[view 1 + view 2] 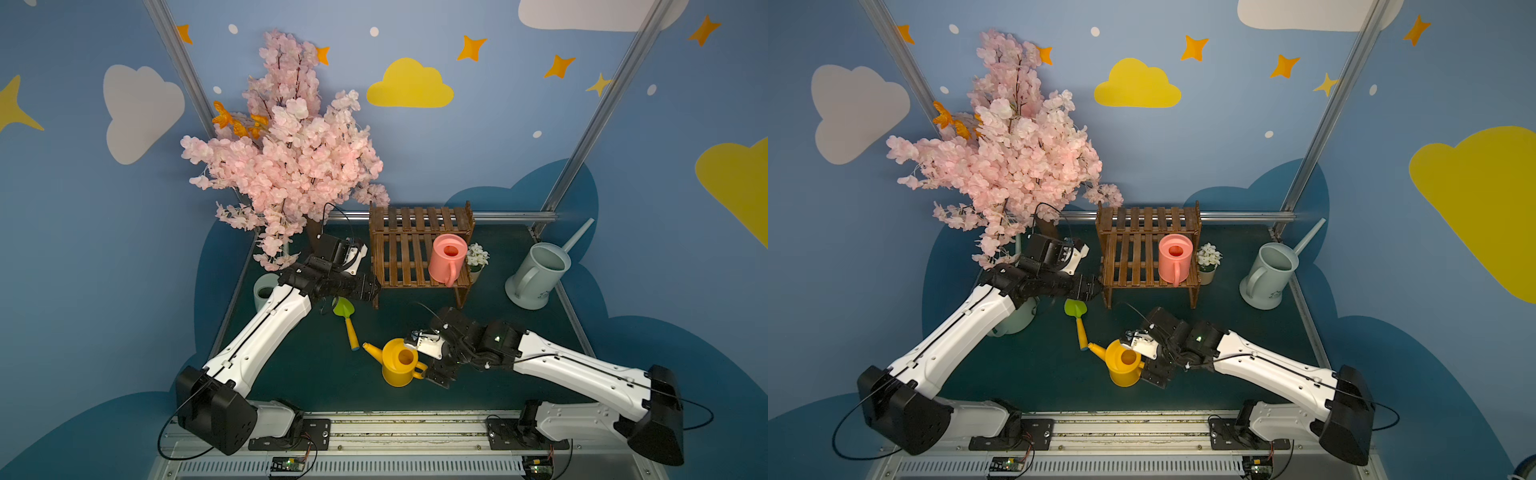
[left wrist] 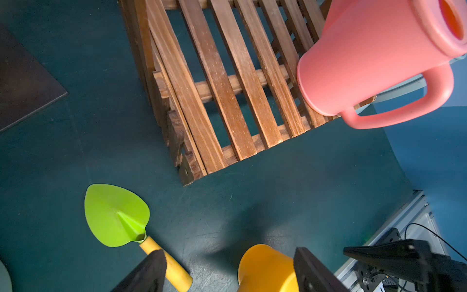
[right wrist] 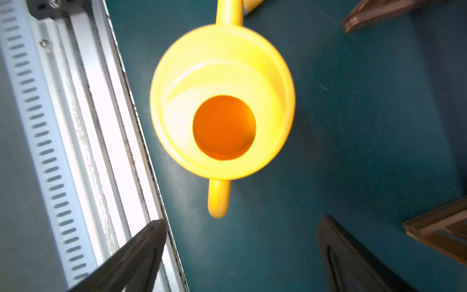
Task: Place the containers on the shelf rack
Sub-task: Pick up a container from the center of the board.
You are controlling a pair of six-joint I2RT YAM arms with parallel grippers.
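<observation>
Pink can (image 1: 446, 257); yellow can (image 1: 399, 363), orange inside; pale blue-grey can (image 1: 536, 276); pale green can (image 1: 262, 287).
Rack (image 1: 399, 253): dark brown slats.
Shovel (image 1: 344, 309): green blade, yellow handle.
Surface (image 1: 324, 386): dark teal.
Tree (image 1: 286, 158): pink blossom.
Flowers (image 1: 478, 254): white.
Walls (image 1: 478, 145): blue, white and yellow clouds, orange stars.

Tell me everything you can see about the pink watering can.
The pink watering can looks like smooth plastic, with a round top opening and a loop handle. It stands upright on the shelf rack, lower tier, beside the white-flower pot, handle overhanging the front edge. Its spout is hidden.
</observation>
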